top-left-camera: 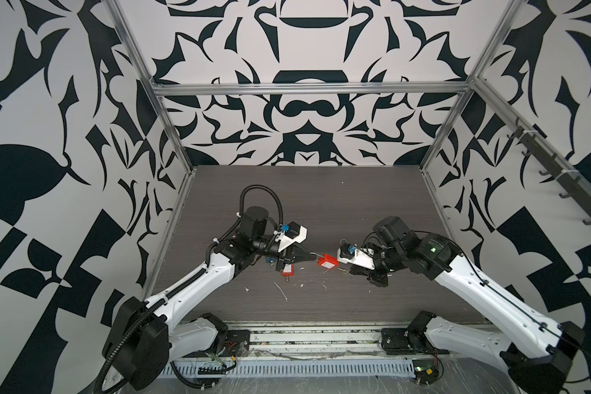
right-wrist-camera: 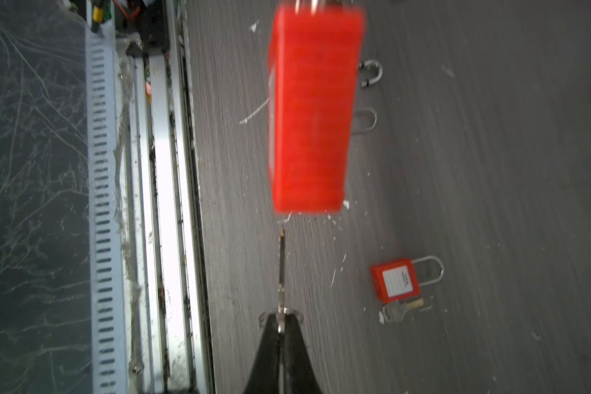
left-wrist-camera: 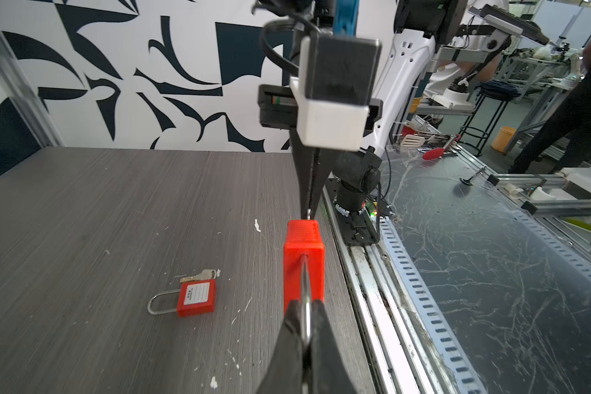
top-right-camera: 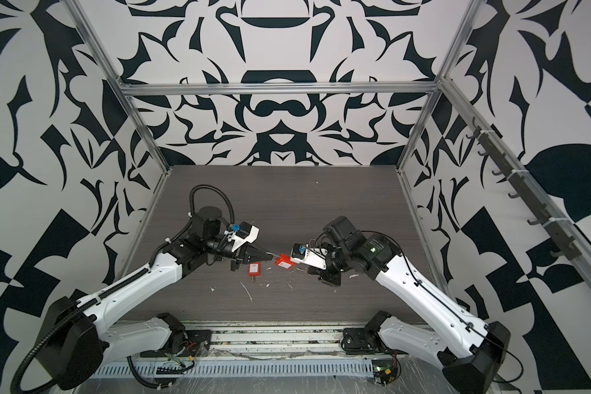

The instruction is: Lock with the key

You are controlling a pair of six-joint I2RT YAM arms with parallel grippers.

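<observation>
Padlock (top-left-camera: 328,262) in red hangs above the dark table (top-left-camera: 321,204), mid-scene, with the left gripper (left-wrist-camera: 306,327) pinching its steel shackle (left-wrist-camera: 306,283). Right gripper (right-wrist-camera: 282,317) is clamped on the key (right-wrist-camera: 282,266), tip aimed at the body's bottom end, a gap showing. Second red padlock (left-wrist-camera: 197,298) lies flat nearby.
</observation>
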